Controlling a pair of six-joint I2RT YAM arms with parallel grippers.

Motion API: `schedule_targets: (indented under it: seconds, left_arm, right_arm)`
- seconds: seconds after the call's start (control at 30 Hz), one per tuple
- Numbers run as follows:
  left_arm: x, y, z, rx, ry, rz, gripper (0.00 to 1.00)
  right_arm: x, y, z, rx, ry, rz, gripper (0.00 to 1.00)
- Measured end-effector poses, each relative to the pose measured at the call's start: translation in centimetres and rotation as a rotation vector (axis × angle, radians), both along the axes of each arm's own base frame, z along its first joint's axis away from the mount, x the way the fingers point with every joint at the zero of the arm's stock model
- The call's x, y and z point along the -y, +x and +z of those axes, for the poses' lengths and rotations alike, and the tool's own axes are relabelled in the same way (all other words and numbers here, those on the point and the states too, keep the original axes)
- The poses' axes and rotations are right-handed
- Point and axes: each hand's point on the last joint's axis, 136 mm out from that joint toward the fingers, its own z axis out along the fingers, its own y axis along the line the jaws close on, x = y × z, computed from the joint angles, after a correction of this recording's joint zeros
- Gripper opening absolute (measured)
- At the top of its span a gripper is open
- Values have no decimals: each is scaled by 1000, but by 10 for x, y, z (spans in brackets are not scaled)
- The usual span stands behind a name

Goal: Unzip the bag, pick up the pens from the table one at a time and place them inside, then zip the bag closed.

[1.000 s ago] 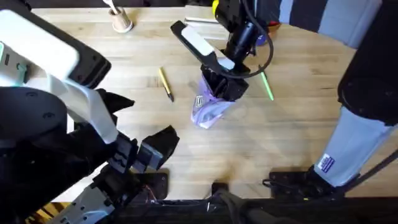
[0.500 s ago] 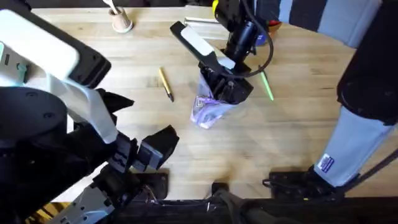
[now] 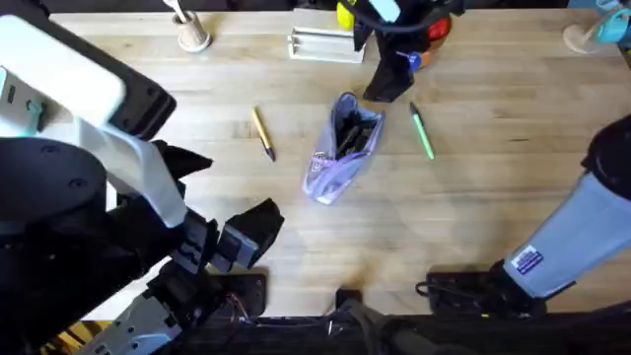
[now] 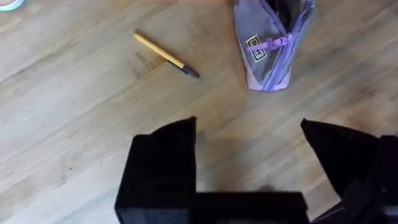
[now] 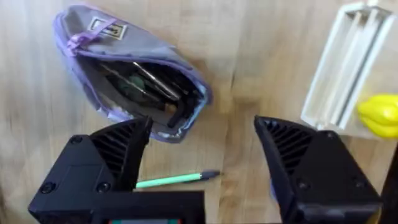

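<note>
The lavender bag [image 3: 341, 150] lies mid-table with its zipper open and dark things showing inside. Left of it lies the yellow pen [image 3: 262, 132], and the green pen [image 3: 422, 131] lies to its right. My right gripper [image 3: 386, 87] hovers open just beyond the bag's far end, empty. In the right wrist view the open bag [image 5: 130, 74] and green pen [image 5: 177, 180] sit just off its fingers [image 5: 118, 155]. My left gripper [image 4: 249, 155] is open and empty near the front left, short of the yellow pen [image 4: 166, 55] and the bag [image 4: 272, 46].
A white tray [image 3: 320, 44] and a yellow toy [image 3: 345, 14] stand at the back, with a blue-and-orange tub [image 3: 434, 30] behind my right arm. A tan cup of white sticks [image 3: 192, 35] is at the back left. Bare wood lies in front of the bag.
My right gripper has drawn back from the bag's far end toward the back of the table. The bag now lies uncovered with its mouth wide open.
</note>
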Motion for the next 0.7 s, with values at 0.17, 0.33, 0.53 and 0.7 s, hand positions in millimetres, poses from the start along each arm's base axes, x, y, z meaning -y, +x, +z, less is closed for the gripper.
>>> schedule_targets:
  seconds: [0.17, 0.33, 0.53, 0.7]
  left_arm:
    - [0, 0, 0, 0, 0, 0, 993]
    - [0, 0, 0, 0, 0, 0, 993]
    - [0, 0, 0, 0, 0, 0, 993]
    - [0, 0, 0, 0, 0, 0, 994]
  right_arm:
    - [11, 19, 19, -26, 49, -259, 998]
    - [8, 8, 21, -170, 95, -427, 998]
    - [17, 2, 16, -256, 50, -621, 998]
    - [39, 10, 12, -211, -40, -787, 996]
